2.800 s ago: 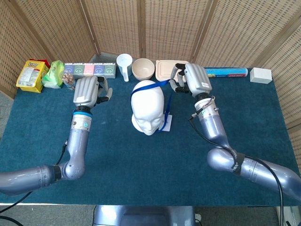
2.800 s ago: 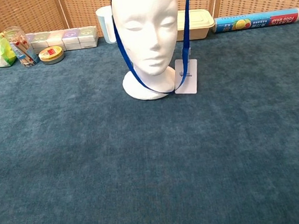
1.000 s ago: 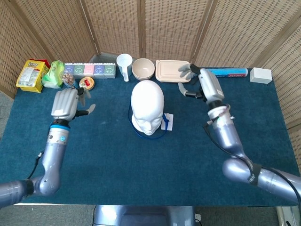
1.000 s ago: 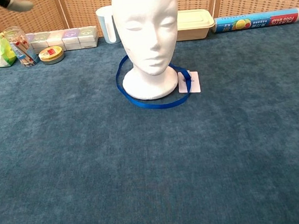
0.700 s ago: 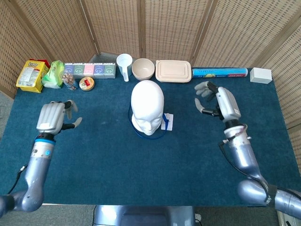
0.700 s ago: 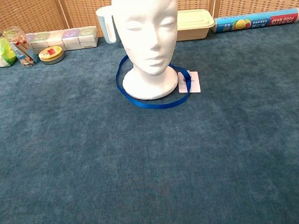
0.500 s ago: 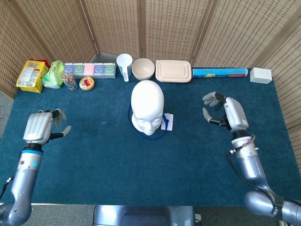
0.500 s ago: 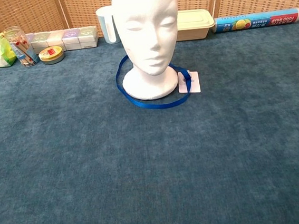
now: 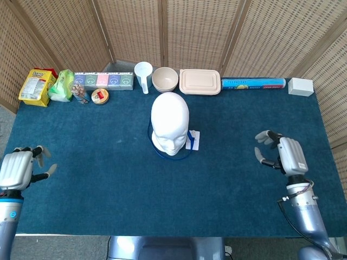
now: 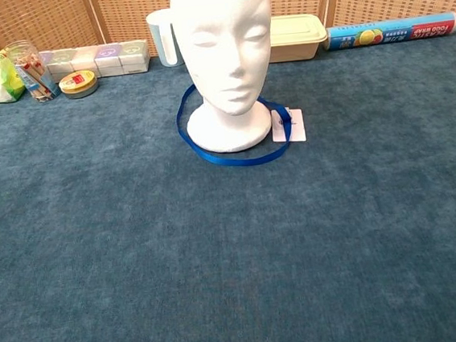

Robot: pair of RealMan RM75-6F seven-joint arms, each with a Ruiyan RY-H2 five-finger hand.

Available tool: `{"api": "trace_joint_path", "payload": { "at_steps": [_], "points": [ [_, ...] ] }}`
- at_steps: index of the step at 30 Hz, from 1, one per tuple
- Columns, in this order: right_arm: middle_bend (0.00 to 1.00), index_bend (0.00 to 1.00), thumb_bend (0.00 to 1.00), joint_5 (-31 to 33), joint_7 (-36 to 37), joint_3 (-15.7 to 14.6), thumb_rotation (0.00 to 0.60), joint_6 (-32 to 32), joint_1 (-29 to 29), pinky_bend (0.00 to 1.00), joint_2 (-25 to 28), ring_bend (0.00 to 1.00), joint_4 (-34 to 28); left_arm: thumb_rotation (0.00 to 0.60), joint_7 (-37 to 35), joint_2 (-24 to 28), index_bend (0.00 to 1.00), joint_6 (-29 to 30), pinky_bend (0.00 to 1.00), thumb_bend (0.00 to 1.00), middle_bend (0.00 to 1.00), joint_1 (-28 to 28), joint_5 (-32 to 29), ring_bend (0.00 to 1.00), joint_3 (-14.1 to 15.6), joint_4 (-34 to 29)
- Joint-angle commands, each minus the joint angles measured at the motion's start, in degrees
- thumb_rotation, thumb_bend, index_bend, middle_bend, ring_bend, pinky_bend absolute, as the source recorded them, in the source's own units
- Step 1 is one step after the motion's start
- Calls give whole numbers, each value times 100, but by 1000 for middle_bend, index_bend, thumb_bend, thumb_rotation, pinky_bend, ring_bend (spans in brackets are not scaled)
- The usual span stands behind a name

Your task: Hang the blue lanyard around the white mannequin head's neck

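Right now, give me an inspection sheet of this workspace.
Surface: blue cloth table, flat.
Job's things: blue lanyard lies looped on the cloth around the base of the white mannequin head; its badge card rests beside the base.
Clutter: cup, bowl, lidded box, wrap roll, snack packs along the back edge.
Hands: left hand and right hand open, near the front corners, holding nothing.
Cables: black cable on the right forearm.
Surroundings: wicker screens.

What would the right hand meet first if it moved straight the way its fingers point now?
Probably nothing close: the right hand points toward the rear-left, over bare table. Far on, the lunch box may lie in that line; depth is unclear.
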Motion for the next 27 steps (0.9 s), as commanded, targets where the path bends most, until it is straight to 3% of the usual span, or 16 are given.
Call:
{"api": "trace_joint_path", "payload": {
  "at_steps": [1, 14, 27],
  "points": [
    [453, 415, 444, -120, -196, -186, 491, 165, -214, 447, -27, 446, 72, 521, -60, -45, 491, 161, 356, 259, 651, 197, 125, 473, 84, 95],
    [461, 424, 444, -342, -609, -491, 496, 639, -833, 418, -52, 445, 226, 525, -155, -123, 491, 463, 302, 250, 633, 753, 467, 447, 166, 243],
    [469, 429, 443, -395, -720, -499, 494, 956, -1248, 398, 26, 445, 198, 521, 18, -109, 491, 556, 252, 232, 605, 999, 672, 418, 108, 51]
  ]
}}
